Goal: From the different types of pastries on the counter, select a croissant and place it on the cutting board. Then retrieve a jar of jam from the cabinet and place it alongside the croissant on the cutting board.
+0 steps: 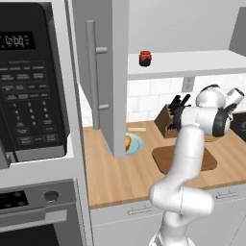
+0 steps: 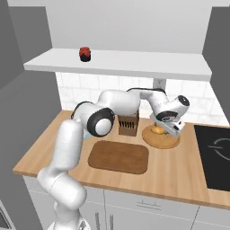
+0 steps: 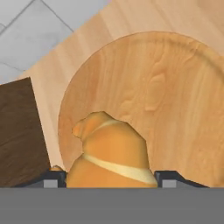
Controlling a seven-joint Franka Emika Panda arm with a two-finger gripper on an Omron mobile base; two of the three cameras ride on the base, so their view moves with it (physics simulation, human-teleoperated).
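The croissant [image 3: 111,153], golden-tan and lumpy, lies on a round tan wooden disc [image 3: 175,96] and fills the gap between my finger tips. My gripper [image 3: 111,180] is shut on the croissant, one tip pressing each side. From the right base view the hand reaches down at the croissant [image 2: 157,130] on the disc [image 2: 162,141], behind the dark brown cutting board [image 2: 119,156], which is bare. The dark red jar of jam [image 2: 85,53] stands on the white shelf of the cabinet [image 2: 134,64]. The cabinet door [image 1: 103,72] stands swung open with its bar handle facing me.
A dark knife block [image 2: 128,125] stands just left of the disc, close to the hand. An orange-yellow pastry [image 1: 128,142] sits on a pale blue plate [image 1: 137,144] behind the open door. A black cooktop [image 2: 215,152] lies to the right, a black microwave [image 1: 29,81] at far left.
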